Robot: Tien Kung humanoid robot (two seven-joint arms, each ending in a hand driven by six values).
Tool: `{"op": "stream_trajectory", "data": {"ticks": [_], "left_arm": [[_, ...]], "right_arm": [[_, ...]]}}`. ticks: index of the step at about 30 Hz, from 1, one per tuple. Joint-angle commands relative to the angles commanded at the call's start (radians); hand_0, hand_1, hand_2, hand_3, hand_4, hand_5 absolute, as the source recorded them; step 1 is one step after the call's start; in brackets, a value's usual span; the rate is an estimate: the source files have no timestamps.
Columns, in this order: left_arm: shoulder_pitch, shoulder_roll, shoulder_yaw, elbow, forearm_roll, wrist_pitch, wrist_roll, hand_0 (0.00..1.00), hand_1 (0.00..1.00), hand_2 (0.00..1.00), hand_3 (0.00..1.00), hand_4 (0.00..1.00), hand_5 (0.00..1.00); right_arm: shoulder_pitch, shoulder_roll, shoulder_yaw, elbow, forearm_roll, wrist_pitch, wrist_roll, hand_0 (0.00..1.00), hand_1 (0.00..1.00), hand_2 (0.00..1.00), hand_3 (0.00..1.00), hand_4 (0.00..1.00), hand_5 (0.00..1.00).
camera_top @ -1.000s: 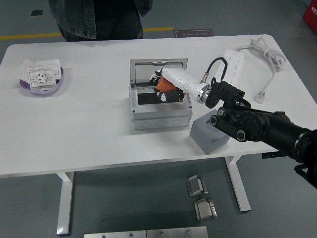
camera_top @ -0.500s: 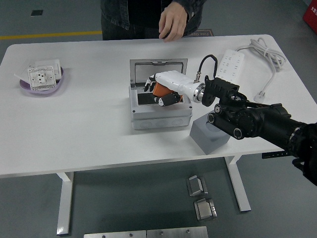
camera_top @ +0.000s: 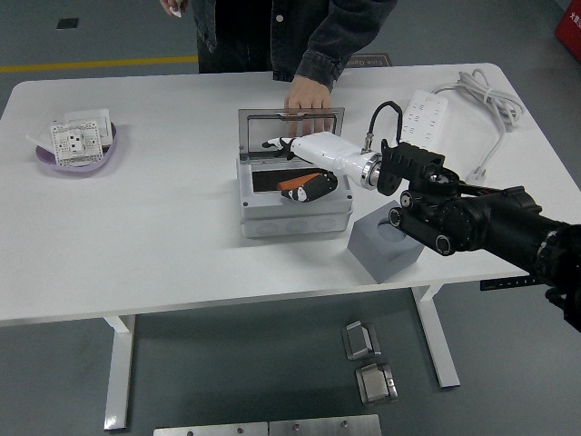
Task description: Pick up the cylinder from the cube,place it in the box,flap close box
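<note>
A grey floor with a yellow line [camera_top: 100,64] painted across it is showing behind and beneath the white counter [camera_top: 163,245], and two metal blocks [camera_top: 368,361] are lying on the floor under the near edge. A person in a dark jacket [camera_top: 309,27] is standing at the far side, resting one hand [camera_top: 309,94] on the counter just behind the box's raised lid [camera_top: 290,123]. The robot's right arm [camera_top: 481,222] is reaching in from the right over the grey cube [camera_top: 383,250], and its white right hand [camera_top: 304,154] is hanging over the open grey box [camera_top: 293,204], fingers loosely spread, gripping nothing. The orange cylinder [camera_top: 295,186] is lying inside the box, just under that hand. A white power strip [camera_top: 427,111] with its cable is sitting at the far right, and a purple dish [camera_top: 77,154] holding white socket plates is sitting at the far left.
</note>
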Motion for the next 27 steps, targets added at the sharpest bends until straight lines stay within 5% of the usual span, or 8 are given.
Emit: {"op": "stream_trajectory", "data": {"ticks": [9,15,21,27], "left_arm": [[0.018,-0.011,-0.007,0.002,-0.005,0.0,0.0,0.662,0.664,0.567,0.603,0.622,0.252],[0.018,-0.012,-0.03,0.004,0.014,-0.001,0.006,0.661,0.662,0.567,0.601,0.621,0.252],[0.009,-0.006,-0.03,0.003,0.013,-0.001,0.007,0.66,0.662,0.568,0.602,0.621,0.251],[-0.009,0.004,-0.038,0.004,0.029,-0.003,0.011,0.661,0.662,0.567,0.601,0.612,0.243]], "right_arm": [[-0.057,-0.133,0.181,0.187,-0.108,0.065,-0.068,0.792,0.709,0.811,0.95,0.796,0.271],[-0.012,-0.193,0.295,0.314,-0.127,0.108,-0.097,0.788,0.702,0.807,0.943,0.797,0.286],[0.079,-0.164,0.293,0.231,-0.075,0.118,-0.079,0.765,0.691,0.801,0.939,0.796,0.33],[0.164,-0.076,0.175,0.083,-0.003,0.14,-0.074,0.762,0.69,0.801,0.934,0.8,0.351]]}}
